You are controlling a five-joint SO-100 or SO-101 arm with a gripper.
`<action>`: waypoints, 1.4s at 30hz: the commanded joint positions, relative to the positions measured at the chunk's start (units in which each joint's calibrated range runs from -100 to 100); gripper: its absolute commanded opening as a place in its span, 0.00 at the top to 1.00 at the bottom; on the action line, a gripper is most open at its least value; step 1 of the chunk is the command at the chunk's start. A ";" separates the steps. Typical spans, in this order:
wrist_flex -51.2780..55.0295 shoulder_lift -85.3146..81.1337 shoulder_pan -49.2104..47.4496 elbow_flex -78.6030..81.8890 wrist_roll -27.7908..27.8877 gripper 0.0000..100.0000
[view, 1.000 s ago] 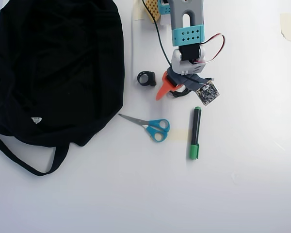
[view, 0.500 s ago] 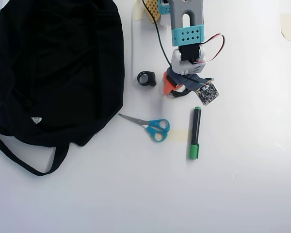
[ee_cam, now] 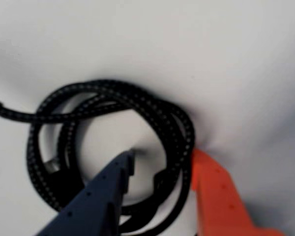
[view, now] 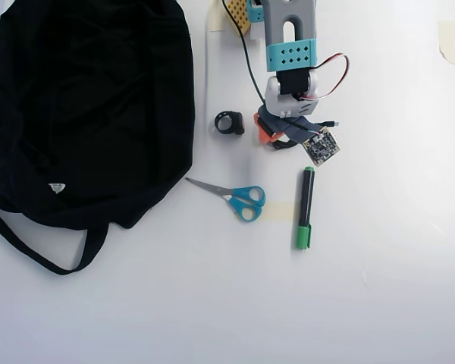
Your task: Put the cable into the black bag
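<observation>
The cable (ee_cam: 137, 101) is a black braided cord in a loose coil on the white table, seen close up in the wrist view. My gripper (ee_cam: 163, 153) is open and down at the coil. The dark blue finger (ee_cam: 113, 182) is inside the loop and the orange finger (ee_cam: 214, 191) is outside it. The coil's right strands lie between them, against the orange finger and clear of the blue one. In the overhead view my gripper (view: 271, 136) hides most of the coil; only the tail with its plug (view: 327, 123) and a bit of the coil's lower edge show. The black bag (view: 91, 98) lies far left, its strap trailing below.
In the overhead view a small thick black ring (view: 229, 122) lies just left of the gripper. Blue-handled scissors (view: 239, 199) and a green marker (view: 305, 208) lie below it. Bits of tape are stuck to the table.
</observation>
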 commanded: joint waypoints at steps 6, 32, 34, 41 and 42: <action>-0.13 -0.21 -0.30 -0.38 0.34 0.92; 0.30 -1.62 -1.35 -2.45 -0.13 0.98; 0.47 -1.62 -1.80 -3.53 -0.18 0.98; 1.08 -1.70 -1.87 -6.58 -0.13 0.98; 1.85 -1.70 -1.87 -7.30 -0.03 0.98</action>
